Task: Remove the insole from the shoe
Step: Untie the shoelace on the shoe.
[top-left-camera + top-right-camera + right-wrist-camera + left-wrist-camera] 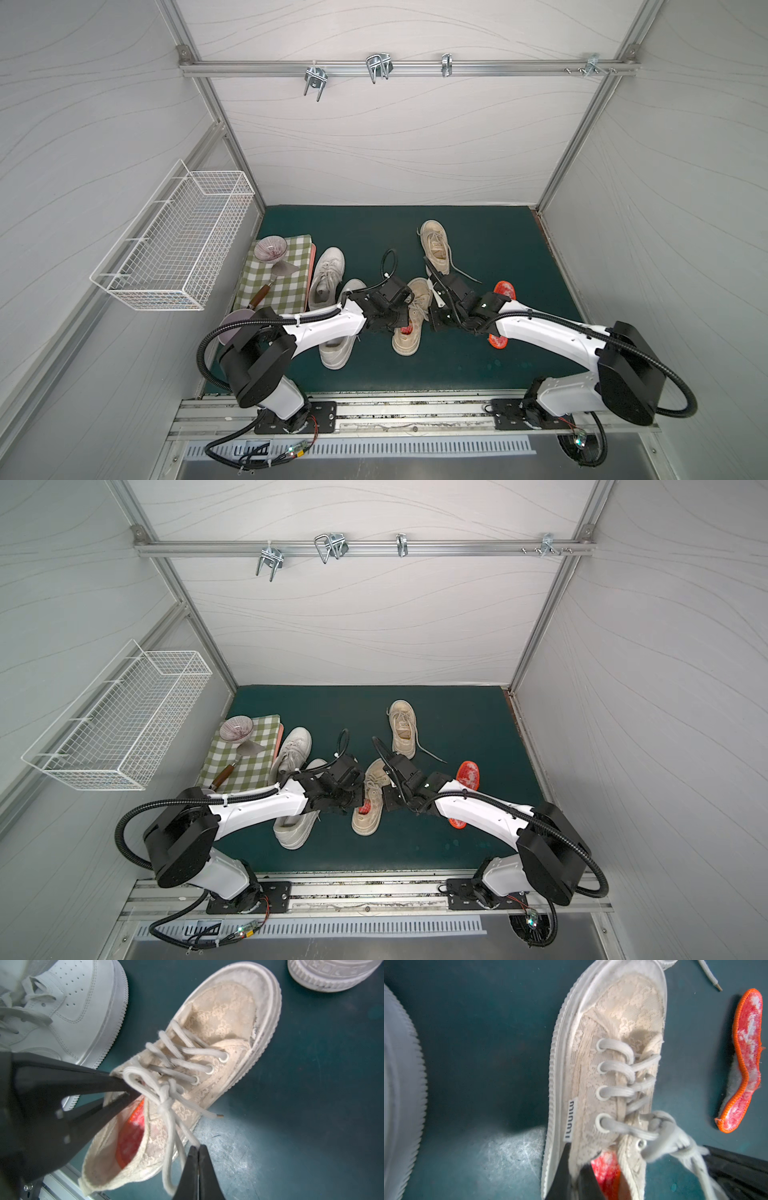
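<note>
The left pincer (126,1089) pinches the collar of the beige lace-fabric sneaker (218,1022) and the right pincer (197,1153) is pressed together beside its grey laces (166,1105), so a snagged lace could drag the shoe and leave the red orange-edged insole (131,1136) inside.

Beige lace-cloth shoe (218,1028) with ribbed rubber sole, fuzzy red insole (131,1140), matt green mat (311,1105), wire basket (174,245)

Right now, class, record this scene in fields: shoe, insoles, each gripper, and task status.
Shoe: beige, laced, on mat
Insole: red, inside shoe
Spare insole: loose on mat, partly under right arm
Left gripper: shut on shoe rim
Right gripper: shut on lace
Status: insole not yet out
</note>
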Available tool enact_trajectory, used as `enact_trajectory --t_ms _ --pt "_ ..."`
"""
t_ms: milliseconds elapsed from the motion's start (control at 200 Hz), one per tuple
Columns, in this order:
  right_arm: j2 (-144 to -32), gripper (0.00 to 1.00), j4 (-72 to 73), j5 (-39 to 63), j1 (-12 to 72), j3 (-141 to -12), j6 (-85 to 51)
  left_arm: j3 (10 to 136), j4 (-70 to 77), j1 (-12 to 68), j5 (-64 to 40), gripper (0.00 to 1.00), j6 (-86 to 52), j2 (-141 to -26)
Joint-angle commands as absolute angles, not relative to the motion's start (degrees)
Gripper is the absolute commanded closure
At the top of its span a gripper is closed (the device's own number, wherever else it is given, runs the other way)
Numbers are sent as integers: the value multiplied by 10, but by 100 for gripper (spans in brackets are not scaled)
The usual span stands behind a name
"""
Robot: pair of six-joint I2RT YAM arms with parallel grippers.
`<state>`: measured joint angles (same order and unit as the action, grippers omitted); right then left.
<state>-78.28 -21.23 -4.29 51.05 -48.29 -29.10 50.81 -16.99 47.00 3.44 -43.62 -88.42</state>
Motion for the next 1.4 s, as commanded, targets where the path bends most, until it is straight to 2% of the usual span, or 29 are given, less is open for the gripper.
enact_trajectory --t_ms 0,205,550,1070,1395 --pt "-761 100 -239 -65 513 -474 -300 498 -171 454 72 100 -457 -866" --pt "-738 100 -255 -83 504 -464 -306 486 -170 446 72 100 -459 -855" --pt "-682 100 -279 -67 423 -430 -310 477 -168 440 72 100 -456 -848" --pt "-649 100 -306 -84 368 -425 -322 474 -167 440 72 100 -455 -849" --pt "-688 100 -284 -39 370 -483 -298 485 -142 450 24 100 -430 -856"
